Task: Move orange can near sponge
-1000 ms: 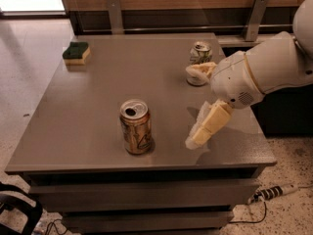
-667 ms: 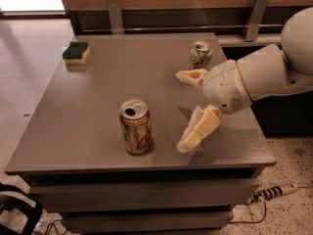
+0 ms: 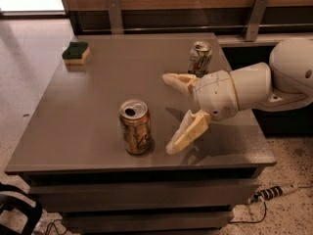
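Note:
The orange can [image 3: 135, 127] stands upright near the front edge of the grey table [image 3: 102, 87], coppery with a silver top. The sponge [image 3: 76, 53], yellow with a dark green top, lies at the table's far left corner. My gripper [image 3: 170, 112] is open, its two cream fingers spread wide, just right of the orange can and a little above the table. It holds nothing and does not touch the can.
A white and green can [image 3: 200, 58] stands at the far right of the table, behind my gripper. A wooden wall with metal brackets runs behind the table. A power strip and cable [image 3: 271, 192] lie on the floor at the right.
My gripper has moved left across the table toward the orange can, fingers still open. The can and the sponge have not moved.

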Action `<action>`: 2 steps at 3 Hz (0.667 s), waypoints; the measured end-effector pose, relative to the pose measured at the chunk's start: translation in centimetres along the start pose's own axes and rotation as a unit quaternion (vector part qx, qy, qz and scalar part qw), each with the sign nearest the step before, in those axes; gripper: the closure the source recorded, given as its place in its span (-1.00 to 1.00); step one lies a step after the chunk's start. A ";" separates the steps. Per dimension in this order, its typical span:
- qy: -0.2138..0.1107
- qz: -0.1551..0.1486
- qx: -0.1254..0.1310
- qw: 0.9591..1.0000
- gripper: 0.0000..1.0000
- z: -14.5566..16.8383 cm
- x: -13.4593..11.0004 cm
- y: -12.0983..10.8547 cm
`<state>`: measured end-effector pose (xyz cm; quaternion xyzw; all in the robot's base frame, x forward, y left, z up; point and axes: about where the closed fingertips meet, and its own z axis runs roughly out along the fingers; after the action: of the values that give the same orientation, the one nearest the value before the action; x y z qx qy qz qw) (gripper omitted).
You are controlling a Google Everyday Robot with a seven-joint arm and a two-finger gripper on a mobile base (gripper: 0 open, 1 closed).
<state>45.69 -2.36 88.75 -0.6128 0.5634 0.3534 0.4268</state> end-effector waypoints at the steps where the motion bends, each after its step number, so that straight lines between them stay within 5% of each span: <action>1: -0.040 -0.004 -0.016 0.999 -1.00 1.2 -0.7 0.1; 2: -0.057 -0.008 -0.036 0.998 -1.00 2.6 -1.5 0.3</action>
<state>45.37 0.62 89.03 -0.6112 0.5198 0.4045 0.4388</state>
